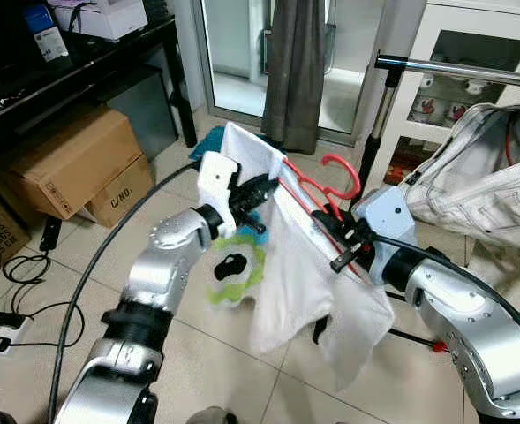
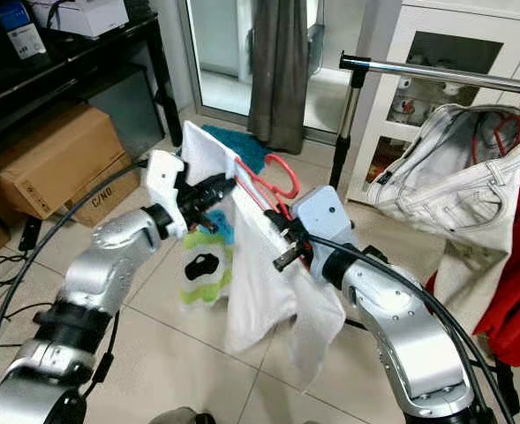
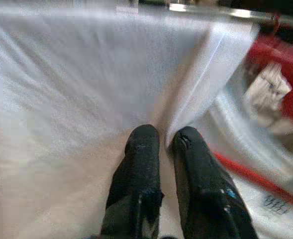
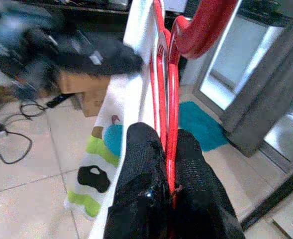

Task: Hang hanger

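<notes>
Your red hanger (image 1: 317,190) sits clamped between the right gripper (image 1: 323,221) fingers, hook up beyond them, a white garment (image 1: 308,291) draped over it.

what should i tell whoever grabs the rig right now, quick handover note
Right gripper: shut on the red hanger, held up in front of the robot.
Left gripper: shut on the white garment draped over the hanger, pinching its upper edge.
Clothes rail: ahead to the right, above hanger height; pale jeans already hang there.
Done: hanger with garment lifted.
Left: carry it to the rail, hook it on, release both grippers.
</notes>
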Robot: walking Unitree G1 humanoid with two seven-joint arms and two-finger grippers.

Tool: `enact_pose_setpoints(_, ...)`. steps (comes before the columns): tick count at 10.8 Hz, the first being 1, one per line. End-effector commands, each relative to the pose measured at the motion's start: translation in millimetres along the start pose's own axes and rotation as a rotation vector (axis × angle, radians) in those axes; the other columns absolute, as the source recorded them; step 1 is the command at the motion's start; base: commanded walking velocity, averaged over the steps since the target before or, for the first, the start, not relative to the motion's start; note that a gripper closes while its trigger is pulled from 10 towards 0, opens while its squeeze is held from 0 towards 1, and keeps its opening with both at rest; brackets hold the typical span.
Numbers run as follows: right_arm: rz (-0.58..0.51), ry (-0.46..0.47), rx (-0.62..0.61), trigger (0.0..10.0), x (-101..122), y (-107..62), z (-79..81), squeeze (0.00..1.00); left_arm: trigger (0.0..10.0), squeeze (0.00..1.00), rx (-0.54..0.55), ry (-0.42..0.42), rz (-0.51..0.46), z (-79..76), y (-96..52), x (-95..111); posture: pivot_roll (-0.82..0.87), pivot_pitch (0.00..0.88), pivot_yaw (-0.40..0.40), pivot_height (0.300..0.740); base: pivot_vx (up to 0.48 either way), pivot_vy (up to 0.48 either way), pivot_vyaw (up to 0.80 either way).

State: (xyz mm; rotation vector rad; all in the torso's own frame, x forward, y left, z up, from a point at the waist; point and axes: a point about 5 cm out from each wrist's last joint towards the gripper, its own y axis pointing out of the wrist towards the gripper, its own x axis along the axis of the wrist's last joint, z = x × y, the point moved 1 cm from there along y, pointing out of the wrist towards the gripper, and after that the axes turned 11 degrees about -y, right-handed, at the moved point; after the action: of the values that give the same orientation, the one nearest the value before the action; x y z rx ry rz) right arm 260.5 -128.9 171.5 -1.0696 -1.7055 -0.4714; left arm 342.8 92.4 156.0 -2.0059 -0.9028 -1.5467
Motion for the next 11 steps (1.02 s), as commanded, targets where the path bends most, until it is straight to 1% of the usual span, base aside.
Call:
enact_pose_setpoints(1, 0.035, -0.001, -0.046, 0.0, -4.3, -0.5, -7.7, 0.0, 0.0, 0.0, -0.009, -0.005, -0.053, 0.0, -5.6, 11.7, -0.07, 0.0, 0.069, 0.74, 0.0, 0.0, 0.0)
enact_pose_setpoints(2, 0.071, -0.011, -0.061, 0.0, -10.7, -1.1, -9.2, 0.0, 0.0, 0.0, 0.004, 0.002, -0.091, 1.0, -10.8, 18.8, -0.07, 0.0, 0.066, 0.74, 0.0, 0.0, 0.0)
enact_pose_setpoints(3, 0.127, -0.028, -0.062, 0.0, -21.4, -3.3, -9.5, 0.0, 0.0, 0.0, 0.031, 0.033, -0.125, 5.1, -16.8, 28.7, -0.06, 0.0, 0.063, 0.74, 0.0, 0.0, 0.0)
enact_pose_setpoints(4, 0.16, -0.06, -0.024, 0.0, -28.6, -7.2, -7.5, 0.0, 0.0, 0.0, 0.082, 0.081, -0.157, 13.3, -21.8, 41.5, -0.06, 0.0, 0.061, 0.74, 0.0, 0.0, 0.0)
enact_pose_setpoints(5, 0.138, -0.079, 0.037, 0.0, -27.7, -9.7, -2.7, 0.0, 0.0, 0.0, 0.133, 0.112, -0.17, 21.5, -24.2, 50.5, -0.06, 0.0, 0.061, 0.74, 0.0, 0.0, 0.0)
enact_pose_setpoints(6, 0.074, -0.105, 0.201, 0.0, -23.1, -18.7, 11.0, 0.0, 0.0, 0.0, 0.291, 0.184, -0.194, 44.5, -29.2, 71.0, -0.06, 0.0, 0.062, 0.74, 0.0, 0.0, 0.0)
enact_pose_setpoints(7, 0.034, -0.084, 0.29, 0.0, -21.0, -26.5, 18.4, 0.0, 0.0, 0.0, 0.421, 0.236, -0.201, 63.1, -33.5, 83.8, -0.06, 0.0, 0.065, 0.74, 0.0, 0.0, 0.0)
enact_pose_setpoints(8, -0.012, -0.018, 0.333, 0.0, -18.8, -32.5, 21.9, 0.0, 0.0, 0.0, 0.503, 0.26, -0.18, 77.3, -37.1, 87.0, -0.06, 0.0, 0.071, 0.74, 0.0, 0.0, 0.0)
enact_pose_setpoints(9, -0.033, 0.027, 0.329, 0.0, -19.1, -35.3, 21.7, 0.0, 0.0, 0.0, 0.52, 0.25, -0.149, 83.1, -38.1, 80.5, -0.07, 0.0, 0.077, 0.74, 0.0, 0.0, 0.0)
enact_pose_setpoints(10, -0.07, 0.08, 0.306, 0.0, -17.9, -36.5, 20.7, 0.0, 0.0, 0.0, 0.499, 0.232, -0.103, 82.2, -36.6, 67.4, -0.08, 0.0, 0.085, 0.74, 0.0, 0.0, 0.0)
enact_pose_setpoints(11, -0.096, 0.122, 0.269, 0.0, -15.3, -34.8, 19.1, 0.0, 0.0, 0.0, 0.464, 0.21, -0.07, 77.7, -33.8, 56.3, -0.08, 0.0, 0.088, 0.74, 0.0, 0.0, 0.0)
